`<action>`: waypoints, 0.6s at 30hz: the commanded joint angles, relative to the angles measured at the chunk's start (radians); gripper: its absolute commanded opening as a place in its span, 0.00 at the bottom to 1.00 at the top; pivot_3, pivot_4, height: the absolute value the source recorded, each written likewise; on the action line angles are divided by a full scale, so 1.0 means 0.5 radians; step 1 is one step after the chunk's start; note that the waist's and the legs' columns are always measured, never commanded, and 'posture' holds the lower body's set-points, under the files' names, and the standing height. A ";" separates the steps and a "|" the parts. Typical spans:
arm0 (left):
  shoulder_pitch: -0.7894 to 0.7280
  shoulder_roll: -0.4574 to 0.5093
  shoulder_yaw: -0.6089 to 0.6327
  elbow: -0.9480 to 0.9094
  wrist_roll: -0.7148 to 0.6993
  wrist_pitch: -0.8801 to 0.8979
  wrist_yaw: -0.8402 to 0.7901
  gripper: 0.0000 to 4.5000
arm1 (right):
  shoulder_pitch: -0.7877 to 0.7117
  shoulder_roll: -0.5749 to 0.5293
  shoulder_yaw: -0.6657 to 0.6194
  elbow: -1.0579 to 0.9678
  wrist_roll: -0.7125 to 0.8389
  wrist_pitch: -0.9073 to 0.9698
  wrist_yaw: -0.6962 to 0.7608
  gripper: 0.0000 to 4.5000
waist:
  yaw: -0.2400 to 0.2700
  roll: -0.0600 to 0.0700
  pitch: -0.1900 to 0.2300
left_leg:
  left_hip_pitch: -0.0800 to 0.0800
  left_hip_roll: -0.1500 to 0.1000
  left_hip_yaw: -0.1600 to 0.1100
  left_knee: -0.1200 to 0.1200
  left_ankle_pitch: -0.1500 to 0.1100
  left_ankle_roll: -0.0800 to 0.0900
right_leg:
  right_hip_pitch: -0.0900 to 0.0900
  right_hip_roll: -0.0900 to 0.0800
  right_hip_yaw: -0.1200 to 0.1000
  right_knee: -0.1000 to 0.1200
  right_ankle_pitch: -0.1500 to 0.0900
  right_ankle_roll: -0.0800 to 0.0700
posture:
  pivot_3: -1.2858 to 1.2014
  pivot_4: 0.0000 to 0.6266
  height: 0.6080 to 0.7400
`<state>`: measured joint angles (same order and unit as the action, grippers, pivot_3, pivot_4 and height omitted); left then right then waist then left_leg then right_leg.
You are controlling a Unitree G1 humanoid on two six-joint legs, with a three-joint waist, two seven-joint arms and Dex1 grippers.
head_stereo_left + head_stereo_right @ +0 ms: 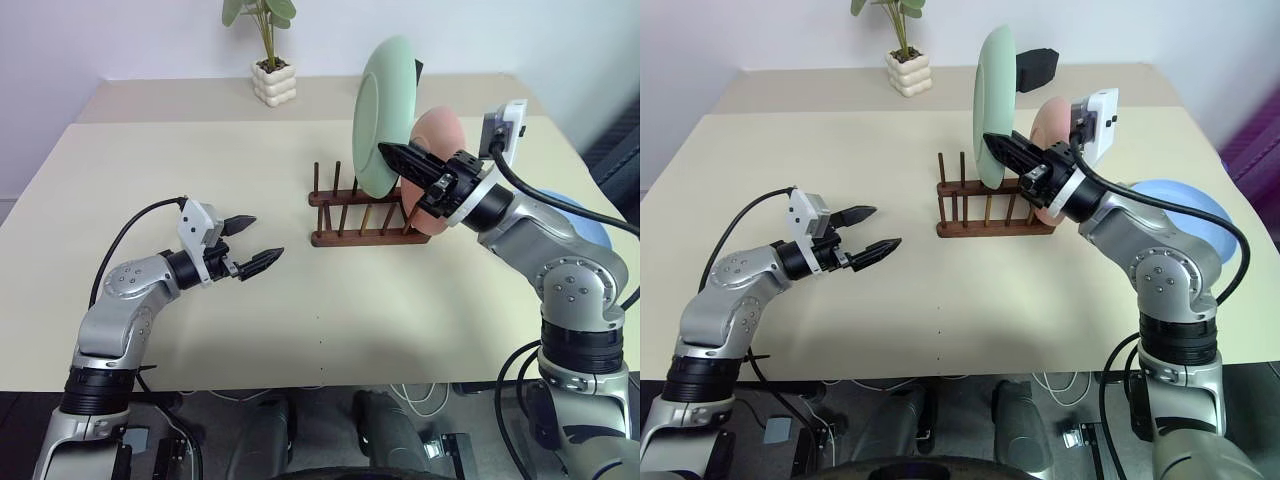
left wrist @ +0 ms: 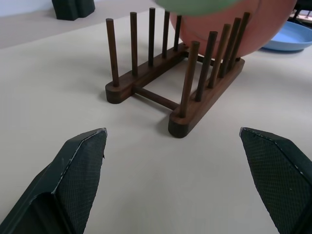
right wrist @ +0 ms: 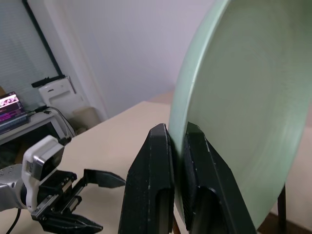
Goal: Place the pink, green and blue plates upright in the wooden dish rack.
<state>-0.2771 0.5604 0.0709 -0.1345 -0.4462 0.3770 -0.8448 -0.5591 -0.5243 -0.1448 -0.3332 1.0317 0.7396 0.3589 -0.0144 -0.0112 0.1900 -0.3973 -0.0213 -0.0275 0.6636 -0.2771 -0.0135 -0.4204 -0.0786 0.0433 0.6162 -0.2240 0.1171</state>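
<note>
The right gripper [image 1: 400,158] has its fingers [image 3: 158,180] closed flat on the rim of the green plate [image 1: 388,115], one finger on each face, so the plate stands on edge above them with its disc rising upward and away from the fingertips. The wooden dish rack [image 1: 362,215] lies directly below the held plate, and its long axis runs across the surface [image 1: 200,160], with the two peg rows parallel to that axis. The plate's plane sits crosswise to the rack bars, which is the orientation a slot requires; its lower edge appears to be at or just above the peg tops, though whether it has entered a slot cannot be confirmed from the head views. The pink plate [image 1: 436,160] stands upright at the rack end nearest the right arm, immediately behind the right fingers, so the free slots lie on the far side of the green plate from it. The blue plate [image 1: 1190,215] lies flat on the surface beside the right arm, apart from the rack. The left gripper [image 1: 250,243] hovers with its fingers [image 2: 80,168] spread fully and holding nothing; the rack lies ahead of them, well apart. The right arm is the nearer arm for the insertion, and the coming move is judged to be a straight descent between pegs.
</note>
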 commanded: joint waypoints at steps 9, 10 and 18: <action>-0.014 0.016 0.037 -0.058 -0.021 -0.023 -0.011 1.00 | 0.036 0.051 -0.106 -0.019 0.036 0.028 0.000 0.02 | -0.003 0.000 0.000 | 0.000 0.000 0.000 0.000 0.000 0.000 | 0.000 0.001 0.000 0.001 0.000 0.000 | 0.52 0.24 1.00; -0.012 0.017 0.038 -0.059 -0.021 -0.022 -0.011 1.00 | 0.038 0.057 -0.113 -0.013 0.042 0.034 -0.005 0.02 | -0.003 0.000 0.000 | 0.000 0.000 0.000 0.000 0.000 0.000 | 0.000 0.001 0.000 0.001 0.000 0.000 | 0.52 0.24 1.00; -0.012 0.022 0.038 -0.058 -0.020 -0.022 -0.011 1.00 | 0.096 0.046 -0.121 -0.015 0.035 0.086 0.007 0.02 | -0.004 0.000 0.000 | 0.000 0.000 0.000 0.000 0.000 0.000 | 0.000 0.001 0.000 0.001 0.000 0.000 | 0.52 0.24 1.00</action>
<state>-0.2776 0.5628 0.0709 -0.1345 -0.4463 0.3771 -0.8460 -0.5099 -0.4982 -0.1802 -0.3257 1.0399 0.7816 0.3571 -0.0166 -0.0112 0.1900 -0.3971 -0.0212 -0.0273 0.6637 -0.2771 -0.0134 -0.4205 -0.0781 0.0433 0.6168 -0.2240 0.1173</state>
